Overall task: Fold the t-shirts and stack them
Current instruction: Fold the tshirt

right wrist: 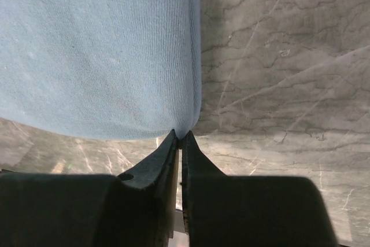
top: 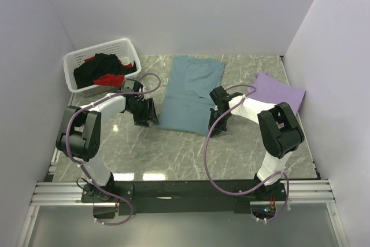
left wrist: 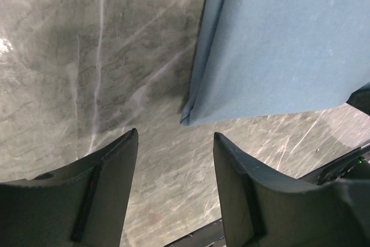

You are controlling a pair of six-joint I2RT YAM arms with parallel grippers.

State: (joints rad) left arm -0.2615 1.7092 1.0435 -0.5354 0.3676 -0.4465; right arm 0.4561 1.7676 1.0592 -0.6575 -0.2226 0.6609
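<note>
the right gripper (right wrist: 180, 137) has its jaws pressed together, pinching the near right corner of the teal t-shirt (right wrist: 98, 50). the left gripper (left wrist: 175, 135) hangs spread just short of the near left corner, touching nothing. the shirt lies flat in the middle of the marble table (top: 173, 148), with the lavender t-shirt (top: 280, 92) to its right and the black and red shirts (top: 104, 69) in the white basket (top: 98, 47) at far left. the cloth looks soft, light and limp, so both near corners likely need holding to lift it evenly. only the wrist views show the pinch and the gap; only the top view shows the layout.
</note>
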